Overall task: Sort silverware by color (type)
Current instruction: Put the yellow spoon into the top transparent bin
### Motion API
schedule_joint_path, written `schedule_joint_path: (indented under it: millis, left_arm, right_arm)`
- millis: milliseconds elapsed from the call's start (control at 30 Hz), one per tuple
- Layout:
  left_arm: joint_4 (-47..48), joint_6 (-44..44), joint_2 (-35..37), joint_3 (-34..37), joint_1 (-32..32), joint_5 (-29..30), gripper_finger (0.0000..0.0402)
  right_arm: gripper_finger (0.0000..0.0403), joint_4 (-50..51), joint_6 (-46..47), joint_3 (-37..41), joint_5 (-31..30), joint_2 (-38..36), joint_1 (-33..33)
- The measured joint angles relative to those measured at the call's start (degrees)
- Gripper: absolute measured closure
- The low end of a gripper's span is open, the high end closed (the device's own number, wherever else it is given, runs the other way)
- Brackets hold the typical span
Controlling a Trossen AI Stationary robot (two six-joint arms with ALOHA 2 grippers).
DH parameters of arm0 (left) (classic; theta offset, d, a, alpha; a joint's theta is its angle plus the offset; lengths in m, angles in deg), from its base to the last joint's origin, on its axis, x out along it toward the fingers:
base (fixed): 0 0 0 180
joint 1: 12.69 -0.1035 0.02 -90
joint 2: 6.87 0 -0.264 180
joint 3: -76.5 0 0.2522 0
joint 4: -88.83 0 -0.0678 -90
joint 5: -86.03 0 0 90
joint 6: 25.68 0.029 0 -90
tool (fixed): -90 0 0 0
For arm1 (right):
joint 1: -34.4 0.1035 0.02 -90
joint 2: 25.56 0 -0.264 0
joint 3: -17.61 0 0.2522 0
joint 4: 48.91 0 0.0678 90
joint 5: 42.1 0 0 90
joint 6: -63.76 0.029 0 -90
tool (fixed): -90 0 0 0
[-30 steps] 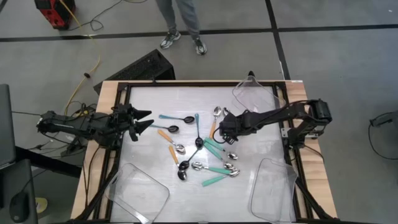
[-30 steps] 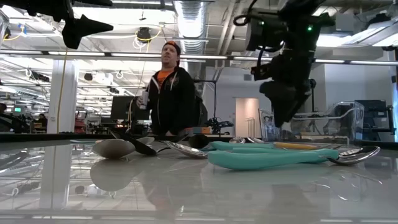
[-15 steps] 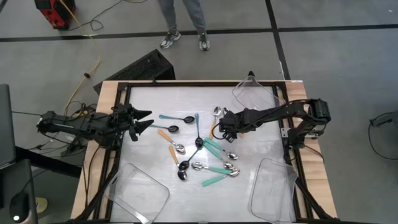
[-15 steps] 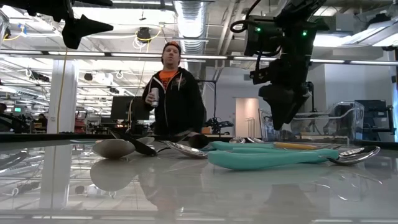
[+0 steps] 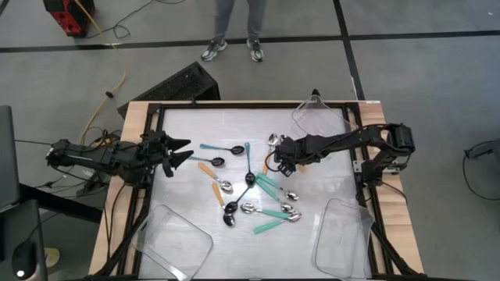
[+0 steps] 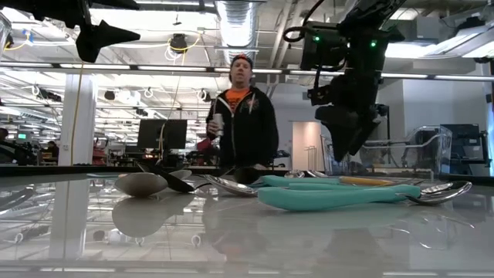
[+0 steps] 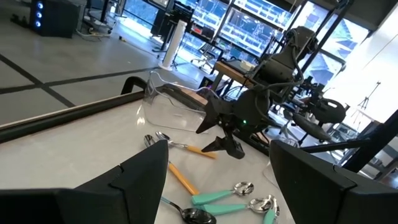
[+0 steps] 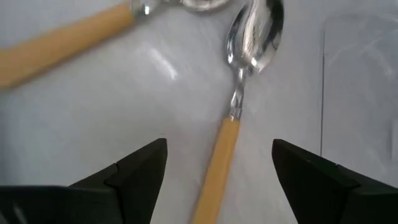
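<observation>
above an orange-handled spoon point(image 8: 233, 118) hangs the spread right gripper point(image 5: 279, 160).

Orange-handled spoon point(image 8: 231, 124) (silver bowl), teal spoons point(image 5: 269, 185)

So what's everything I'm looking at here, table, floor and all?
Orange-handled spoons: about four, silver bowls; two mid-table, two under the right gripper.
Blue-handled spoons: about four, thin, black bowls; left and centre of the pile.
Teal-handled spoons: about four, wide, silver bowls; right and near side of the pile.
Trays: three, clear plastic; two at the near corners, one at the far right corner.
Table: one, pale top, wooden edge.
Person: one, dark jacket, standing beyond the far edge.
Left gripper: dark, open, at the table's left edge.
Right gripper: dark, open, above two orange spoons.
</observation>
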Motion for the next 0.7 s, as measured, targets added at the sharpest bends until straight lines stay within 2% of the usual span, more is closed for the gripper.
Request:
schedule_joint_path:
  millis: [433,600,700]
  left_arm:
    - [0.3,-0.5,0.0,0.0,0.0,0.0,0.0136]
    - [0.3,-0.5,0.0,0.0,0.0,0.0,0.0136]
    - [0.3,-0.5,0.0,0.0,0.0,0.0,0.0136]
  right_arm:
    - [0.0088,-5.4,0.6,3.9,-2.3,0.0,-1.9]
    - [0.0088,-13.2,0.1,6.3,-3.0,0.0,-1.7]
    - [0.0088,-14.0,1.3,8.4,-3.2,0.0,-1.8]
